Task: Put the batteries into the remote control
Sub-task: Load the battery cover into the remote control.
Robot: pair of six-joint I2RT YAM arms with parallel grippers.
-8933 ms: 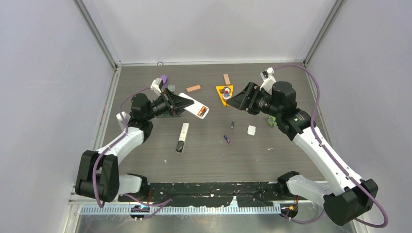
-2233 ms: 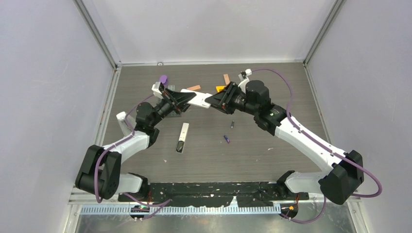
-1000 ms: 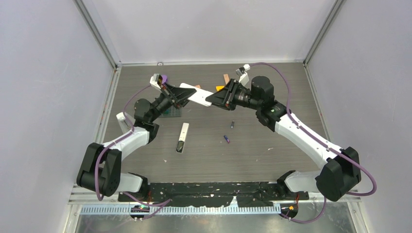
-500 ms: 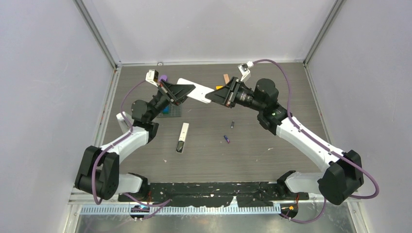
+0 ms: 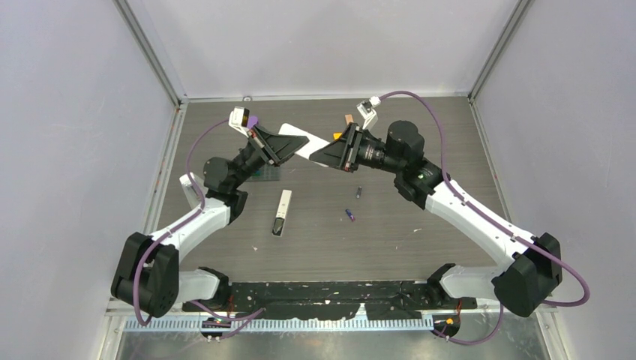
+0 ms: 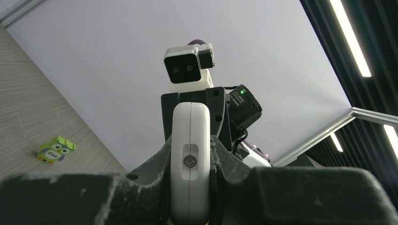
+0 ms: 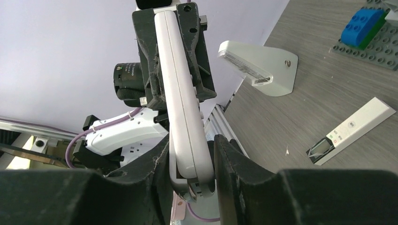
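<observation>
A white remote control (image 5: pixel 315 146) hangs in the air over the back of the table, held between both arms. My left gripper (image 5: pixel 298 139) is shut on one end; its wrist view shows the remote's (image 6: pixel 190 122) edge pinched between both fingers. My right gripper (image 5: pixel 324 152) stands round the other end (image 7: pixel 180 108), with one finger against it and a thin dark gap at the other. A dark battery (image 5: pixel 358 192) and a blue-purple battery (image 5: pixel 349 214) lie on the table below.
A second slim white remote (image 5: pixel 281 212) lies left of the batteries. A grey brick plate (image 5: pixel 264 172) with a blue brick lies under the left arm. An orange-brown block (image 5: pixel 348 120) and a yellow triangle (image 5: pixel 339 136) lie at the back. A green owl (image 6: pixel 55 149) shows on the table.
The left wrist has risen, still gripping the remote. The right gripper's jaws have narrowed round the remote's other end.
</observation>
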